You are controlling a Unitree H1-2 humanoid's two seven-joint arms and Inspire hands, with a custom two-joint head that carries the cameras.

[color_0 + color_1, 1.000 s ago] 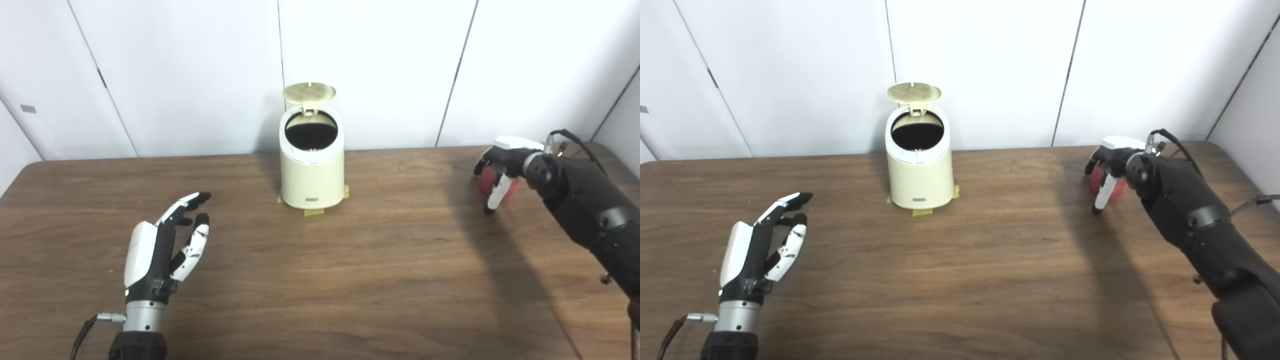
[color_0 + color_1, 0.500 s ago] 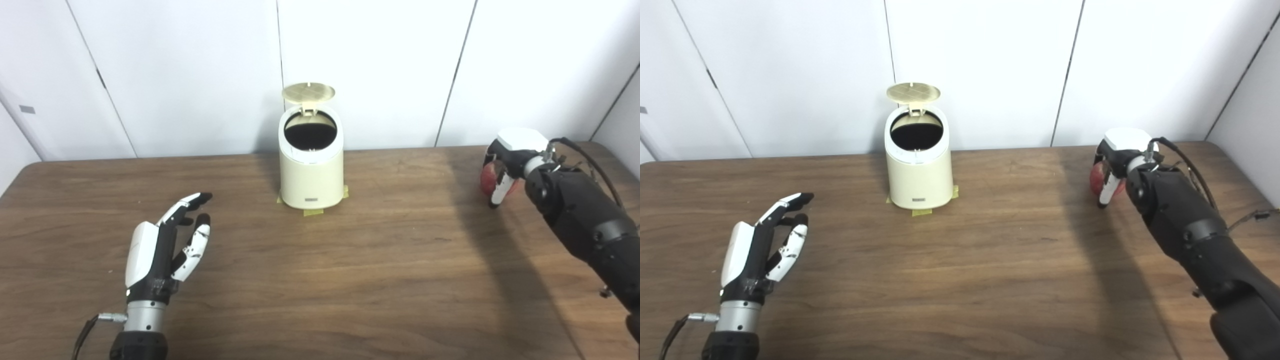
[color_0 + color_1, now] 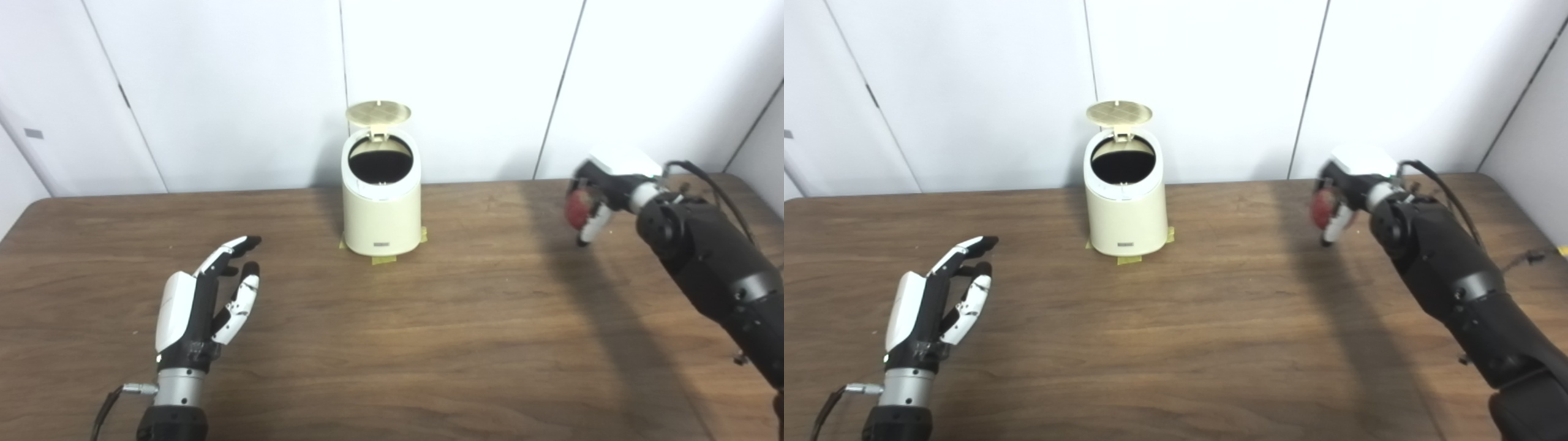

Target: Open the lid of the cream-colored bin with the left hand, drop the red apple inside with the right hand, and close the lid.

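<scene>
Red apple clamped in right hand fingers, held above bench, right of cream bin; lid raised. Left hand empty, fingers spread.

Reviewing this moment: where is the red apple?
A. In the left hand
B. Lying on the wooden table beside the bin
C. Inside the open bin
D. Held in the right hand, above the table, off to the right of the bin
D: the red apple sits in the curled right hand, lifted above the brown wooden table, well right of the open cream-colored bin.
</scene>
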